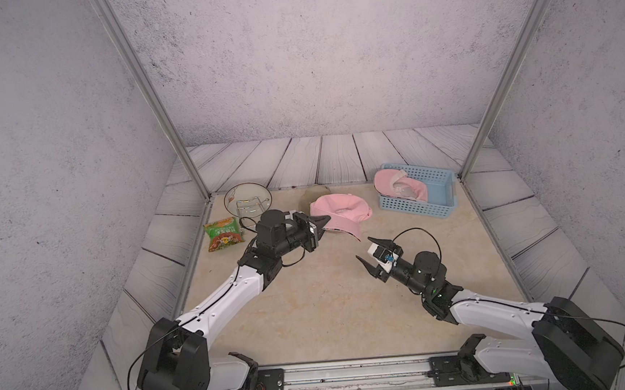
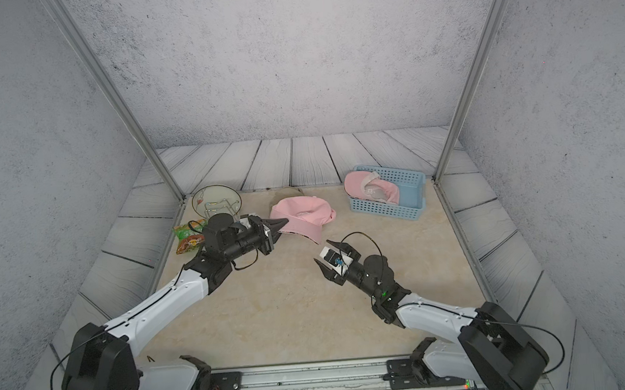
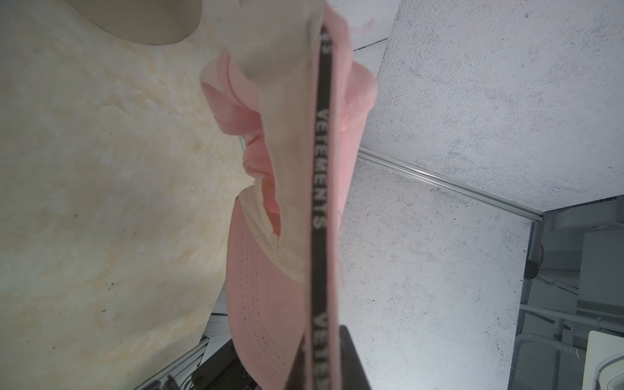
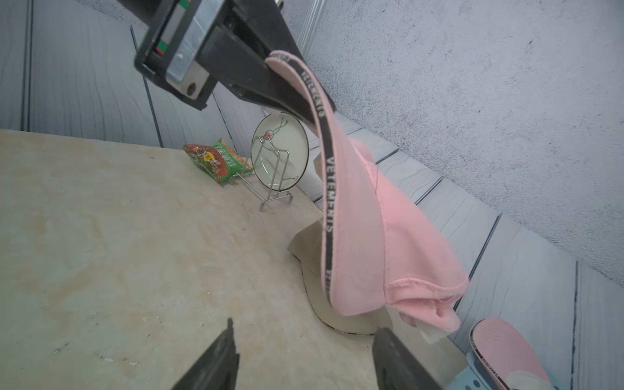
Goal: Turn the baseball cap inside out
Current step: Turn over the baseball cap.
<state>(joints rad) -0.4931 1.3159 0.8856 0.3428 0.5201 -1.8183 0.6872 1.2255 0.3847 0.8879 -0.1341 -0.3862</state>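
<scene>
The pink baseball cap (image 1: 342, 212) (image 2: 303, 215) hangs above the table at the back middle, its black lettered band running along the brim's edge (image 4: 326, 175). My left gripper (image 1: 322, 223) (image 2: 281, 224) is shut on that brim edge (image 3: 320, 371). In the left wrist view the cream inner lining (image 3: 283, 141) shows beside the pink cloth. My right gripper (image 1: 363, 248) (image 2: 321, 251) (image 4: 305, 329) stands open and empty, well above the table, in front and to the right of the cap and apart from it.
A beige cap (image 1: 315, 195) (image 4: 304, 250) lies on the table behind and under the pink one. A blue basket (image 1: 435, 195) at the back right holds another pink cap (image 1: 400, 186). A plate in a wire rack (image 1: 247, 200) and a snack packet (image 1: 223, 234) sit back left.
</scene>
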